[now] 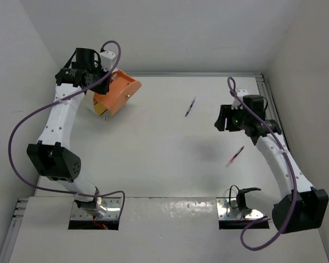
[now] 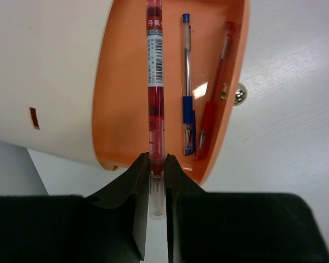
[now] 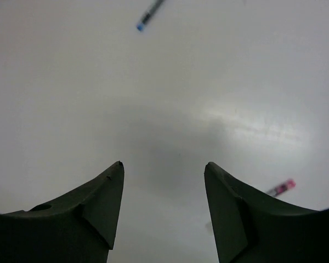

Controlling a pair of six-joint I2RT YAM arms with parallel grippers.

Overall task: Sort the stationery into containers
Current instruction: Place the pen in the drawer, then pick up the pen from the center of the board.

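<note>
The bucket (image 1: 120, 96) lies tipped on its side at the back left, its orange mouth facing the table's middle. My left gripper (image 2: 157, 164) is shut on the end of a red pen (image 2: 155, 82), whose barrel reaches into the bucket's (image 2: 49, 71) mouth. A blue pen (image 2: 187, 93) and another red pen (image 2: 214, 104) lie inside. In the top view the left gripper (image 1: 98, 76) sits at the bucket's rim. My right gripper (image 1: 223, 118) hangs open and holds nothing (image 3: 163, 167). On the table lie a blue pen (image 1: 191, 107) (image 3: 151, 13) and a red pen (image 1: 235, 156) (image 3: 281, 188).
White walls close the table in at the left, back and right. Purple cables loop from both arms. Two metal base plates (image 1: 236, 208) sit at the near edge. A metal stud (image 2: 240, 93) sticks out of the bucket's side.
</note>
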